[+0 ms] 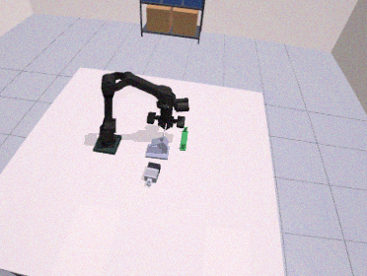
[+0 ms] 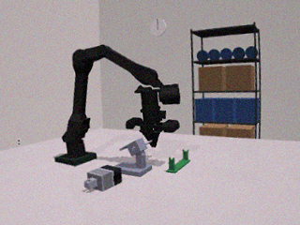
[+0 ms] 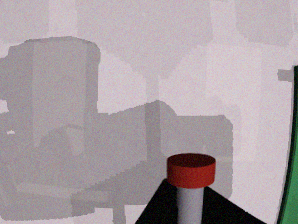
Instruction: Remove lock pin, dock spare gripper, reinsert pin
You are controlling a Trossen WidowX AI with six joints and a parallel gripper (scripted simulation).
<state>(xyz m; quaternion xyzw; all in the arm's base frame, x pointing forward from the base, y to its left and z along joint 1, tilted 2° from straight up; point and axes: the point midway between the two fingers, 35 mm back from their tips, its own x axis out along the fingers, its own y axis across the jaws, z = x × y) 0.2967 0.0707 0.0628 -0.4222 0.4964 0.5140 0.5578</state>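
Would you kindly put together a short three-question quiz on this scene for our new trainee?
1. True or false: the gripper is shut on the lock pin.
2. Where does the spare gripper lie? A) docked in the mount B) on the table in front of the mount C) on the green stand
3. What colour is the pin's cap?

Key: 1 true. 2 B. 3 red.
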